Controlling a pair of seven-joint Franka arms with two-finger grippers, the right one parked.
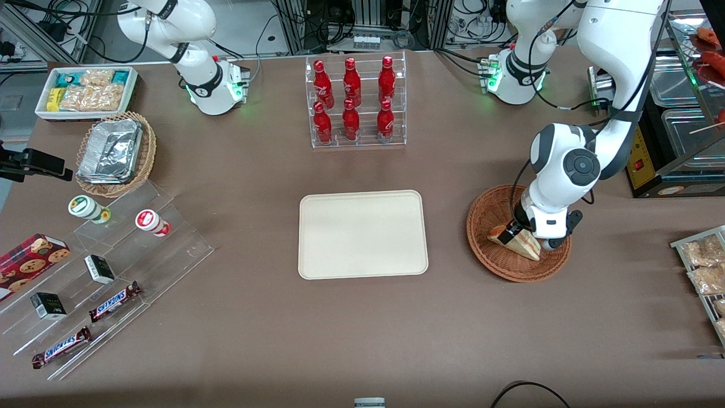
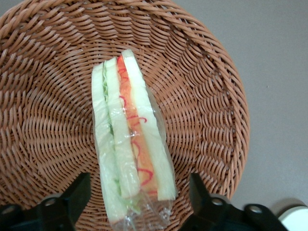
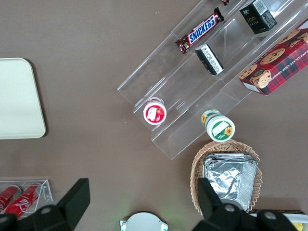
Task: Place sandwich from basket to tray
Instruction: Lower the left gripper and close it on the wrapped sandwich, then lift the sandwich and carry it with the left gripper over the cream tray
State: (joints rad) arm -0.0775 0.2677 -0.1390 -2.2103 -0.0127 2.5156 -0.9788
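Hand (image 1: 519,233) above the basket (image 1: 488,212), fingers (image 2: 72,195) spread apart over the sandwich (image 2: 130,139), not yet pressing it. Sandwich lying wrapped in clear film on the basket floor, still well away from the tray (image 1: 362,234), which sits bare on the worktop (image 1: 362,340) beside the basket, toward the parked arm's end. Judged step: closing for the grasp. Best done by centring over the wedge so both fingers meet the flat bread faces squarely, across the layers and not along them. Sink low enough to catch bread, not just loose film near the wrapper's end. Close gently: soft bread, easily crushed, filling likely to squeeze out. Slippery film too, so a firm but modest grip. Lift straight up clear of the basket rim before swinging toward the tray, keeping the wedge level.
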